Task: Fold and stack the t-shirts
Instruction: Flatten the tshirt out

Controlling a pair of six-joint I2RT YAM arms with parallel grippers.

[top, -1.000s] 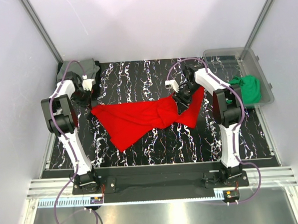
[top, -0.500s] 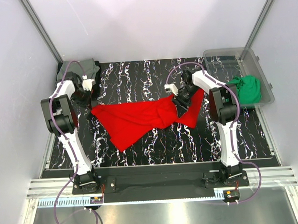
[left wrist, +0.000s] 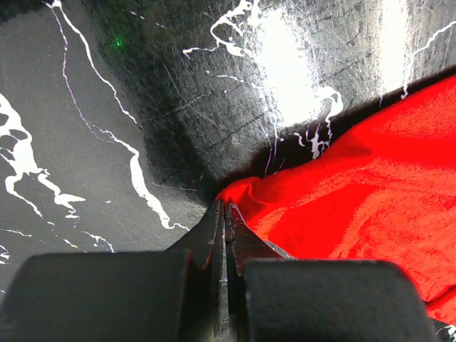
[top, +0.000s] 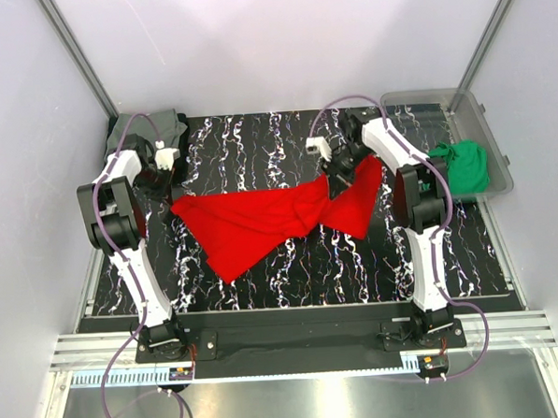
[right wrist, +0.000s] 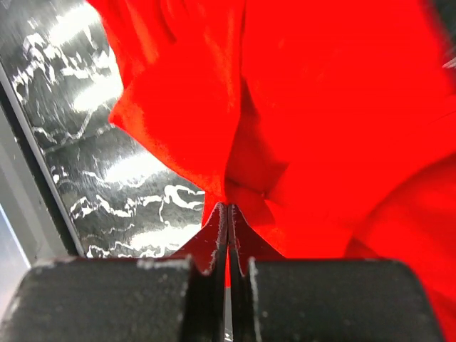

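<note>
The red t-shirt [top: 256,221] lies crumpled and stretched across the middle of the black marbled table [top: 292,269]. My left gripper [top: 172,201] is shut on its left corner; in the left wrist view the pinched red cloth [left wrist: 370,185] bunches at the tips of the gripper [left wrist: 225,208]. My right gripper [top: 339,180] is shut on a fold at the shirt's right part, and red cloth [right wrist: 320,107] fills the view beyond its closed tips [right wrist: 228,206]. A green t-shirt [top: 464,165] sits bunched in the bin. A grey-olive t-shirt [top: 151,128] lies at the back left corner.
A clear plastic bin [top: 433,103] stands at the back right, partly off the mat. White walls and metal posts enclose the table on three sides. Both arm bases are bolted at the near edge.
My right gripper has shut on the red t-shirt and moved a little toward the back, drawing the right part of the cloth up with it. The left arm has not moved.
</note>
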